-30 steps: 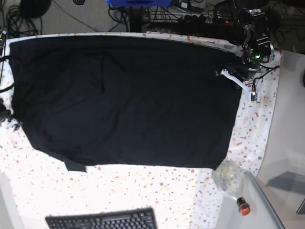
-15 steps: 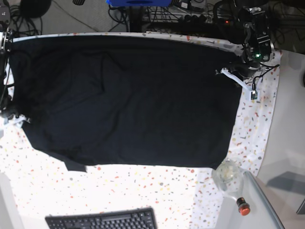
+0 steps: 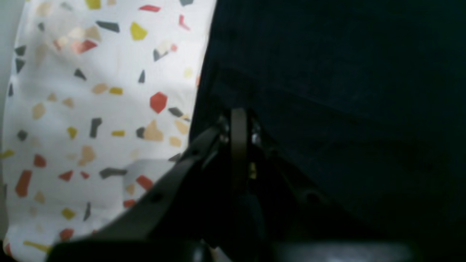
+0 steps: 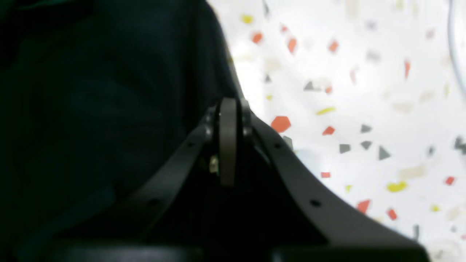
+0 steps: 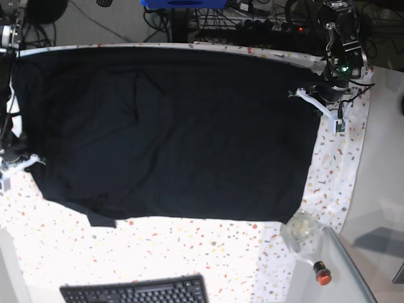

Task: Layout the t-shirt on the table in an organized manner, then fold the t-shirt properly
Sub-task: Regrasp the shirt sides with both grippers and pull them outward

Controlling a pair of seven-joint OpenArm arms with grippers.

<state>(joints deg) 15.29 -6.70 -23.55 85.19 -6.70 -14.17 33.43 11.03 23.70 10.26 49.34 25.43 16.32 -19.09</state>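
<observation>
no text, label or number can be read anywhere.

We are seeing the right gripper (image 4: 228, 109) closing: its jaws, apart a second ago, are now pressed together at the t-shirt's (image 5: 170, 132) edge on the base view's left side. That arm is also coming further into sight along the left border, its white part now lying by the shirt's lower left edge. The left gripper (image 3: 238, 120), on the base view's right, is shifting slightly upward, pulling the shirt's corner there a little tauter.
</observation>
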